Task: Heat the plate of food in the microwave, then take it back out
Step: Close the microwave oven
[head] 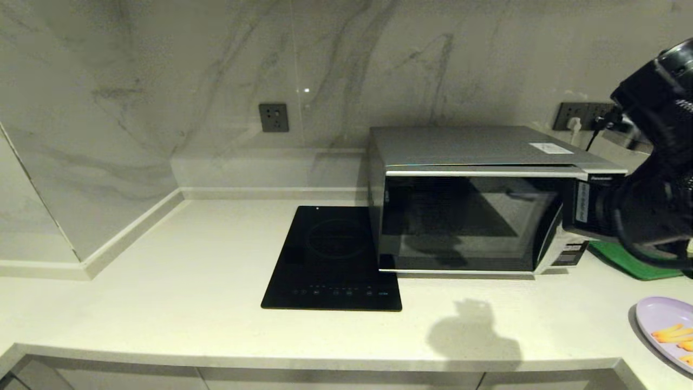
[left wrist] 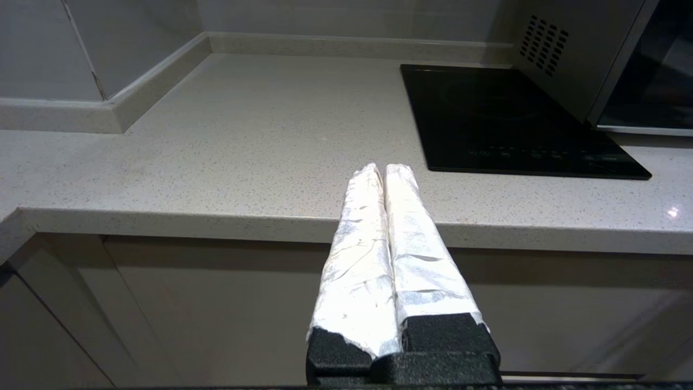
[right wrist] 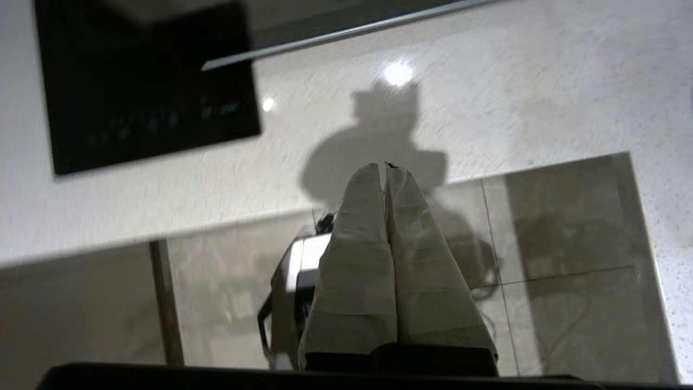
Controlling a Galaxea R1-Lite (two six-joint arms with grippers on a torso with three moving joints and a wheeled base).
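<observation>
The right gripper [right wrist: 385,167] is held above the countertop's [head: 162,281] front edge, its taped fingers pressed together on nothing. Beyond its tips lie the black cooktop [right wrist: 146,86] and the silver microwave [head: 476,200], door closed; the small lettering on its trim probably reads "Panasonic". The plate of food [head: 663,322] is seen at the counter's right end. The left gripper [left wrist: 383,169], fingers together, is parked before the counter edge.

surface [head: 162,281]: pale speckled stone, cupboards beneath
far right: microwave [head: 476,200], door closed
left of it, touching: black cooktop [head: 333,260]
near right edge: plate of food [head: 668,330]
behind it: green board [head: 633,262]
</observation>
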